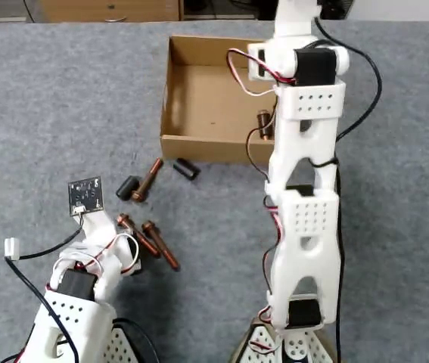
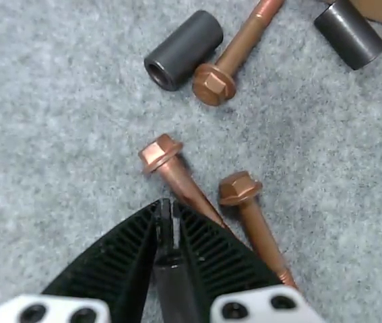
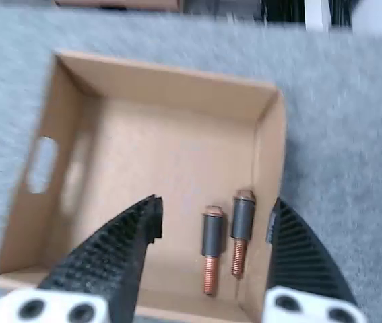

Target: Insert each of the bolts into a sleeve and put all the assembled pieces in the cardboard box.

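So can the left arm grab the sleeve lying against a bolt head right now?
Probably not yet. The left gripper looks shut on a held sleeve; otherwise only a flat-lying bolt sits between it and the loose sleeve.

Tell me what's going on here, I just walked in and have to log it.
The left arm sits low over the table, jaws shut on what looks like a dark sleeve. It is right beside three loose bolts and two more sleeves. The right arm hangs over the cardboard box, jaws open and empty. Two assembled pieces lie inside the box; three bolts are not yet sleeved.
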{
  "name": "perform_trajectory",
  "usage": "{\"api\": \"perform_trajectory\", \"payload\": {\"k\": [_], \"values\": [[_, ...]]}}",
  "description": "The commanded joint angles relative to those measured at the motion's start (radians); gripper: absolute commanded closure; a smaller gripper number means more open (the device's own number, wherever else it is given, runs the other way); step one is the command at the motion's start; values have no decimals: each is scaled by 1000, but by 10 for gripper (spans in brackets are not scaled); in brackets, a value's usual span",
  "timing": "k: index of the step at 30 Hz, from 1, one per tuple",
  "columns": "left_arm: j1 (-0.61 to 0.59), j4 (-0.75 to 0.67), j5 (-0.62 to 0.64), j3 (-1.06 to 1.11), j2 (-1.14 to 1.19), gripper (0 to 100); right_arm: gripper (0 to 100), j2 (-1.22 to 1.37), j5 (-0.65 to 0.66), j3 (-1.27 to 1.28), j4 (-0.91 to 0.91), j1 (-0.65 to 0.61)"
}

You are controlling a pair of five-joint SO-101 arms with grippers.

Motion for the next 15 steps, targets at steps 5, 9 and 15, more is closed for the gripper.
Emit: {"api": "perform_trajectory", "payload": {"k": [5,9,15], "values": [[-8,-18,2,0,-8,981,755,-460,5,579,18,-159],[-11,-18,3,-5,-8,981,755,-616,34,961,-3,-297],[-153,5,-5,-9,-8,981,757,-707,252,1244,-130,-450]]}}
